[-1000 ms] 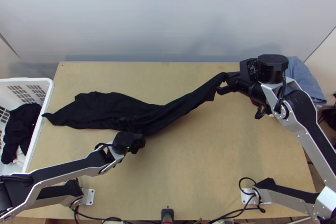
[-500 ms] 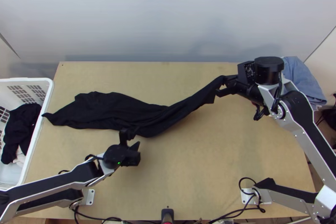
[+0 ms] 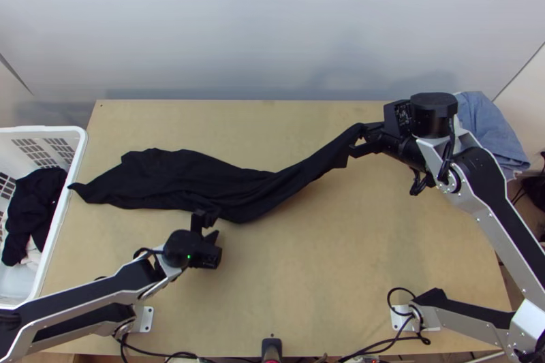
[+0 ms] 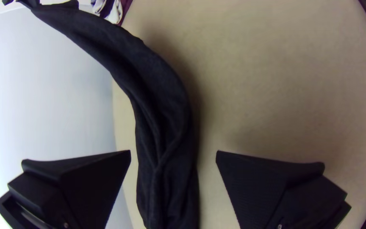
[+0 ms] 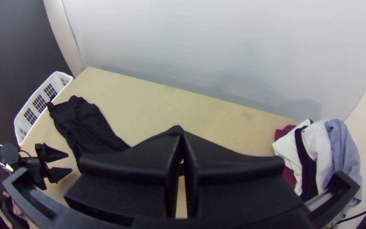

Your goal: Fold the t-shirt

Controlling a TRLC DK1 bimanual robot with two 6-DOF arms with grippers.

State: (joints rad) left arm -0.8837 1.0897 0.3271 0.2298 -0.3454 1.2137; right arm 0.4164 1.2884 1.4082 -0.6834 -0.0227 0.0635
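The black t-shirt (image 3: 184, 179) lies bunched lengthwise on the table's left half, its right end lifted off the wood. That raised end is in my right gripper (image 3: 360, 139), whose fingers meet in the right wrist view, where the dark cloth shows beyond them. My left gripper (image 3: 210, 225) is at the shirt's near edge. Seen from the left wrist, the left gripper (image 4: 173, 152) stands wide open, with the shirt (image 4: 162, 127) beyond its fingers and nothing held.
A white basket (image 3: 65, 210) with dark clothes stands at the table's left edge. A pile of clothes, with a blue garment (image 3: 494, 128) on it, sits at the far right corner. Bare wood (image 3: 327, 261) spans the near middle.
My left gripper has drawn back from the shirt, toward the near left. The right gripper has stayed nearly in place with the shirt end, and the raised cloth hangs much as before.
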